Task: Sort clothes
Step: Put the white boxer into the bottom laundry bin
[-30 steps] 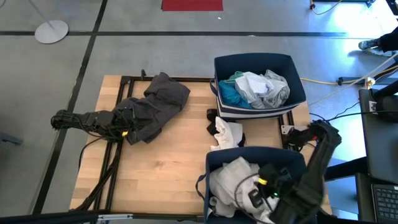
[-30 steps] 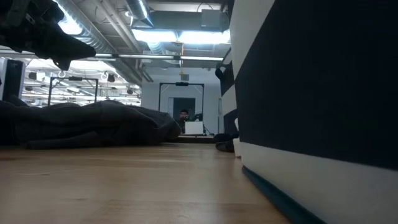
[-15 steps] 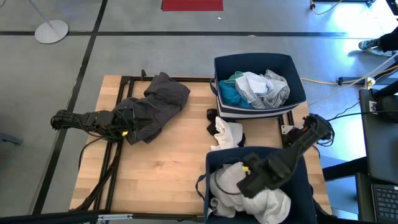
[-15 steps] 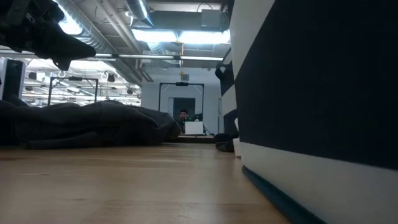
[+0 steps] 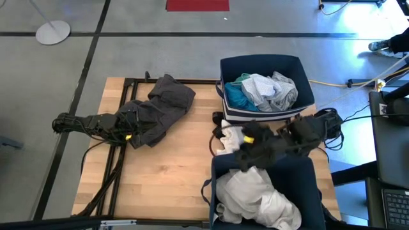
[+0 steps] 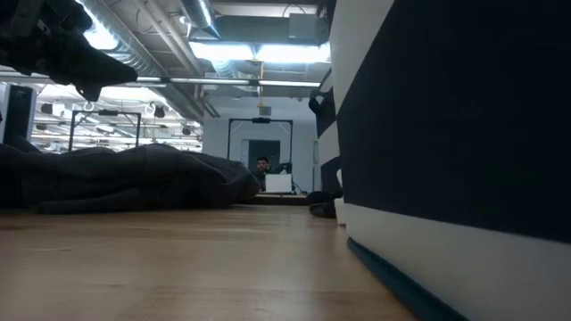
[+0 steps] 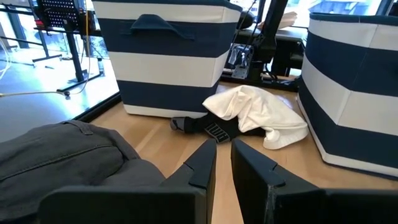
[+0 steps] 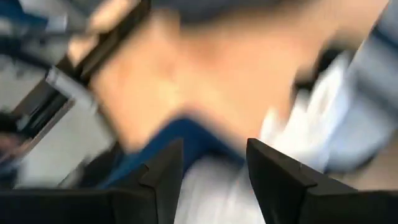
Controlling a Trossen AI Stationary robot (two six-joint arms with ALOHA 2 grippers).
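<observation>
My right gripper is open and empty, above the gap between the two bins, over a white and black garment that lies on the table. A white garment lies in the near navy bin. Turquoise, white and pale grey clothes fill the far navy bin. A dark grey garment lies spread on the table's left. My left gripper is shut at that garment's near edge; I cannot tell whether it touches it.
Black cables run from the left arm across the table's left toward the near edge. Bare wood lies between the dark grey garment and the bins. A small dark object sits by the far bin's near left corner.
My right gripper has risen out of the near bin and swung toward the table's far edge and left, to above the white and black garment between the bins. The white garment stays behind in the near bin.
</observation>
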